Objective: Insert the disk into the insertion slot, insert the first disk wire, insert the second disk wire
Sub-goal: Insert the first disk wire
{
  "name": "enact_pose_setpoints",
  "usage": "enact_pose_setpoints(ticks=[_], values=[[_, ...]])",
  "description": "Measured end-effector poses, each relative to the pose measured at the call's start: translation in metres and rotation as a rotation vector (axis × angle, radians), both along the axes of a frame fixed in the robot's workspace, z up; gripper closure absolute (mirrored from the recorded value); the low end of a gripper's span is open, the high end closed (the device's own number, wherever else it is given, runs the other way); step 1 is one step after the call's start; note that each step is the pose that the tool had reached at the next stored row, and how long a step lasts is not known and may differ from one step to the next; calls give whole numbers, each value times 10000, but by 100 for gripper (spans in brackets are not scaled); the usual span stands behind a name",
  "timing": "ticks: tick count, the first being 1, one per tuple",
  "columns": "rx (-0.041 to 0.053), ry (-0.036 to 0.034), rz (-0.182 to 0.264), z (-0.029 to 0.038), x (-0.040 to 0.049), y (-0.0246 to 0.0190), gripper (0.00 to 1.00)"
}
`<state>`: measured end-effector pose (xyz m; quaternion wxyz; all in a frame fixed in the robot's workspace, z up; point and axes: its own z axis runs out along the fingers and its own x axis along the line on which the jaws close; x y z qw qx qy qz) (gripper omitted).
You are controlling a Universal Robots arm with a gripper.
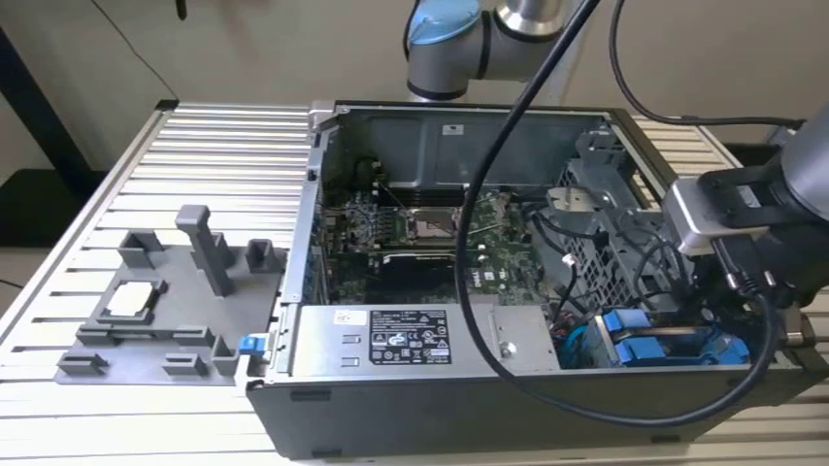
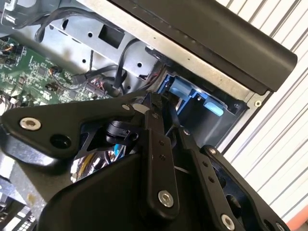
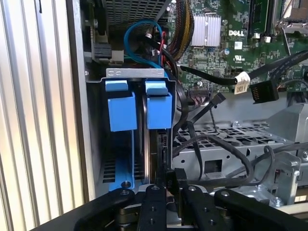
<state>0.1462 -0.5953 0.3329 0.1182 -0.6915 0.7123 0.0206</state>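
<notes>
While the black two-fingered gripper [image 3: 172, 186] is hanging at the mouth of the insertion slot [image 3: 134, 73], a rectangular grey sheet-metal drive bay, its jaws are standing narrow and pinching a small black cable plug [image 3: 175, 177] between the tips. The disk [image 3: 153, 154], a flat silver-grey hard drive in a bright blue plastic carrier, is sitting inside that bay and is showing edge-on in the first wrist view. Two bright blue plastic tabs [image 3: 159, 108] are standing side by side at the bay's mouth, one on either side of the drive's edge. The plug is lying just beside the drive's near end; whether the two are touching cannot be told. In the second wrist view the gripper [image 2: 166, 113] is pointing toward the same blue carrier parts at the case wall.

In the exterior view the arm's wrist is leaning over the open black computer case [image 1: 518, 408], above the bay [image 1: 654, 348] at the corner on the exterior view's right. A large grey labelled power-supply box [image 1: 402, 340] is lying just beside the bay, on the exterior view's left of it. A green motherboard [image 1: 428, 228] is lying beyond, crossed by loose black cables [image 3: 240, 159]. The case is resting on a ribbed aluminium table [image 1: 194, 146], which is also carrying a grey plastic fixture plate [image 1: 155, 311], well apart from the gripper.
</notes>
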Motion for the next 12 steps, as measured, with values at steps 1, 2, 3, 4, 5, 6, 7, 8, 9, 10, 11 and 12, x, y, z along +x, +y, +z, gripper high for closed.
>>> enact_pose_setpoints(ticks=[1,2,3,4,5,6,7,8,9,10,11,12], values=[[-1,0,-27,-12,-1,-2,81],[-1,0,-50,-25,-1,-4,81],[-5,-1,-71,-35,-1,-6,81],[-1,0,-92,-46,-1,-7,81],[-1,0,-105,-50,-1,-8,79],[-2,1,-105,-50,-1,-8,79],[-2,10,-108,-46,-2,-8,73],[2,26,-108,-34,-2,-8,67],[4,44,-107,-2,-2,-8,67],[4,57,-106,33,-1,-8,67],[0,67,-106,72,-1,-8,67],[0,75,-106,118,-1,-8,67]])
